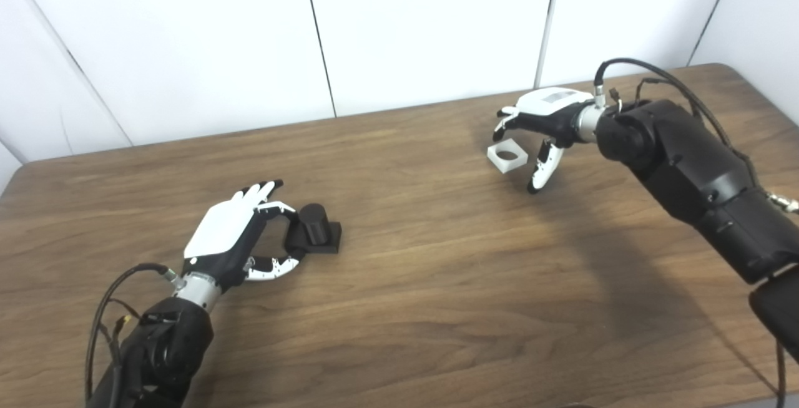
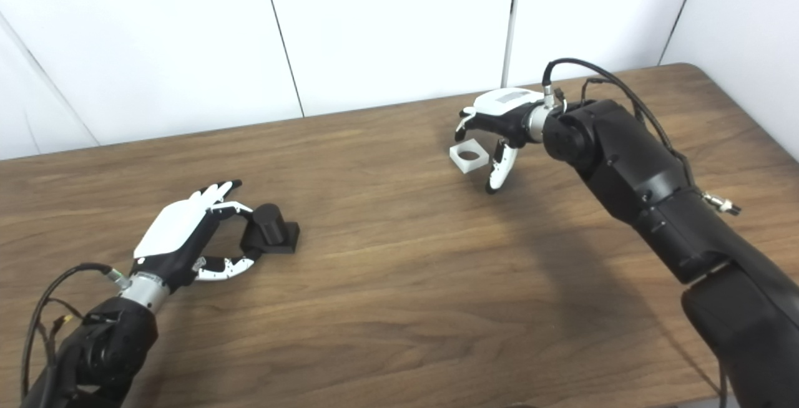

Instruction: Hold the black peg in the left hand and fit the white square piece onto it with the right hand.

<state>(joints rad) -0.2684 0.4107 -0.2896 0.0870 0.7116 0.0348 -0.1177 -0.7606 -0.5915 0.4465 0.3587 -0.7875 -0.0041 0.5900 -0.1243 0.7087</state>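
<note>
The black peg, a short cylinder on a square base, stands upright on the wooden table at the left. My left hand lies just left of it, part shut, with index finger and thumb closed on the peg's square base. The white square piece, a flat frame with a round hole, lies on the table at the back right. My right hand hovers over its right edge, open, fingers arched above it and the thumb pointing down beside it.
White wall panels rise behind the table's far edge. The right forearm crosses the table's right side and casts a shadow toward the front. Bare wood lies between the two hands.
</note>
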